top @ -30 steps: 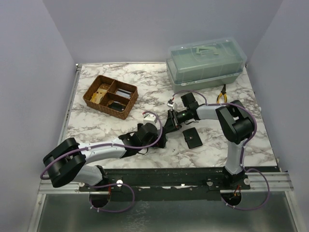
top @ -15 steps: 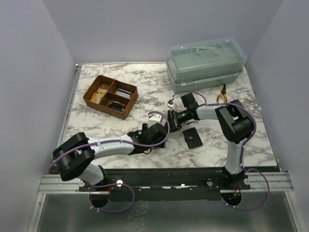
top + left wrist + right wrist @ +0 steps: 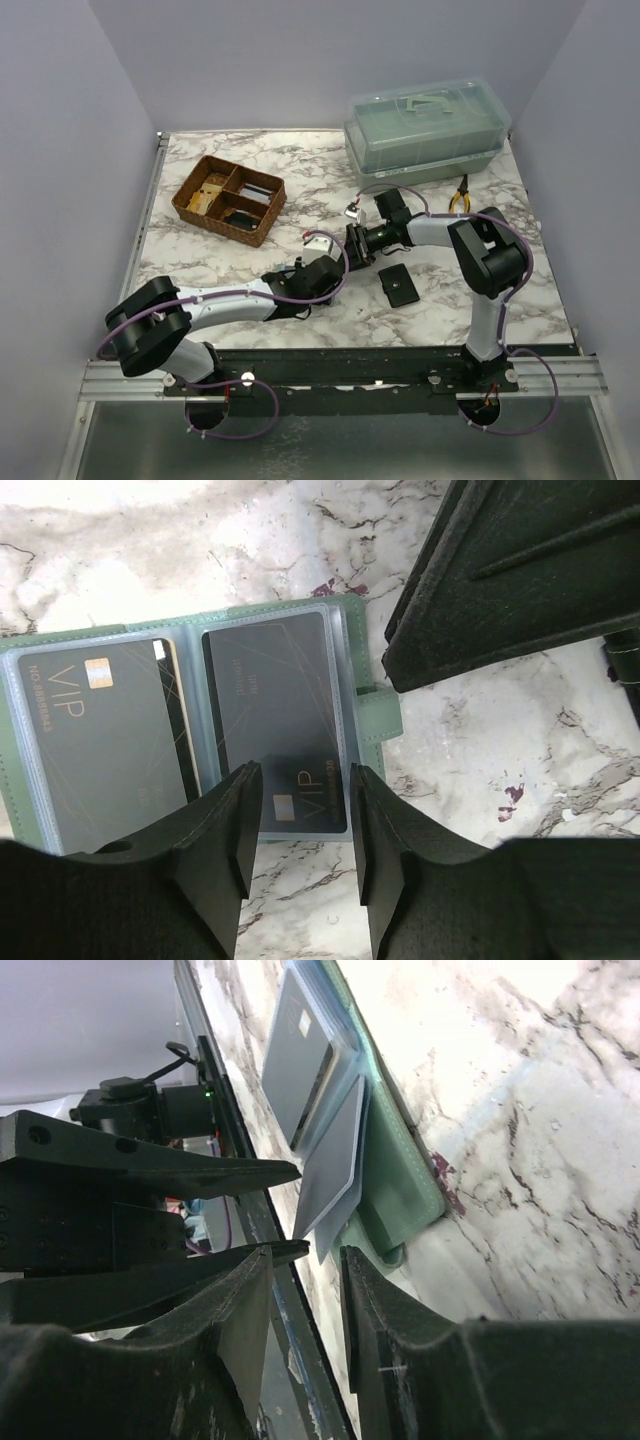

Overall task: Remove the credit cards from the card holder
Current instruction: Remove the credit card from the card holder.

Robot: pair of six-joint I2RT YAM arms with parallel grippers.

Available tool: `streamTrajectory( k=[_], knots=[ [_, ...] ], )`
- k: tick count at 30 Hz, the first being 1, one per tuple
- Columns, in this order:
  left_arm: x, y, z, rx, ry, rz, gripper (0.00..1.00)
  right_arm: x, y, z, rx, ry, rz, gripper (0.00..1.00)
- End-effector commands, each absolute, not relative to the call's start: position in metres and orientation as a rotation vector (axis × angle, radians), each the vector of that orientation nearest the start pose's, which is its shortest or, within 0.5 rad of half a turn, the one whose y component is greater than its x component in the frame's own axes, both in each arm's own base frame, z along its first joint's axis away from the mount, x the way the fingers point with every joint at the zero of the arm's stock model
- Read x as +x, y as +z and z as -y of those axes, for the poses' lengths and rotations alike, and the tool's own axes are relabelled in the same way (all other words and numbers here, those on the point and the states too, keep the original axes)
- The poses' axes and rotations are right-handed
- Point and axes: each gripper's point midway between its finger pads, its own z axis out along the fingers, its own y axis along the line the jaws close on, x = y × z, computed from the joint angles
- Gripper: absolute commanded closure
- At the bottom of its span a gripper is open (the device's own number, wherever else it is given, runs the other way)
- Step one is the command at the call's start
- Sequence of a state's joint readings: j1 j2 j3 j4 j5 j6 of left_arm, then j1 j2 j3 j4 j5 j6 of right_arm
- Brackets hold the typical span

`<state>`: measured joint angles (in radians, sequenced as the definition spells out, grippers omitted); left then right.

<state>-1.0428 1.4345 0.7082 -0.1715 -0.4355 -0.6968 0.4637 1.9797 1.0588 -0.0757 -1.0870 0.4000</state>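
The sage-green card holder [image 3: 375,730] lies open flat on the marble, with two clear sleeves. A dark VIP credit card [image 3: 100,740] sits in the left sleeve. A second credit card [image 3: 270,700] sits inside the right sleeve, and in the right wrist view this card [image 3: 335,1165] tilts up off the holder [image 3: 400,1190]. My left gripper [image 3: 305,820] is open, and the card's near end lies between its fingers without being pinched. My right gripper [image 3: 300,1290] is open at the holder's snap-tab edge, holding nothing. In the top view both grippers [image 3: 335,262] [image 3: 350,248] hide the holder.
A black wallet [image 3: 398,285] lies just right of the grippers. A wicker basket [image 3: 229,199] stands at the back left and a clear green lidded box [image 3: 428,130] at the back right, with pliers [image 3: 460,193] beside it.
My left arm has stayed at the holder and its jaws have narrowed around the card's end. The right gripper's jaws have parted slightly.
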Motion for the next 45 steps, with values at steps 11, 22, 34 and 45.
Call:
streamTrajectory(
  k=[11, 22, 34, 45],
  knots=[
    [0.208, 0.059, 0.249, 0.156, -0.304, -2.330, 0.59, 0.249, 0.082, -0.321, -0.564, 1.844, -2.491, 0.60],
    [0.197, 0.080, 0.241, 0.123, -0.430, -2.284, 0.09, 0.240, 0.068, -0.325, -0.621, 1.745, -2.491, 0.58],
    [0.178, 0.136, 0.223, 0.011, -0.829, -2.032, 0.08, 0.241, 0.064, -0.325, -0.598, 1.696, -2.471, 0.60],
    [0.183, 0.093, 0.235, 0.080, -0.661, -2.218, 0.16, 0.238, 0.051, -0.327, -0.297, 1.609, -2.625, 0.63]
  ],
)
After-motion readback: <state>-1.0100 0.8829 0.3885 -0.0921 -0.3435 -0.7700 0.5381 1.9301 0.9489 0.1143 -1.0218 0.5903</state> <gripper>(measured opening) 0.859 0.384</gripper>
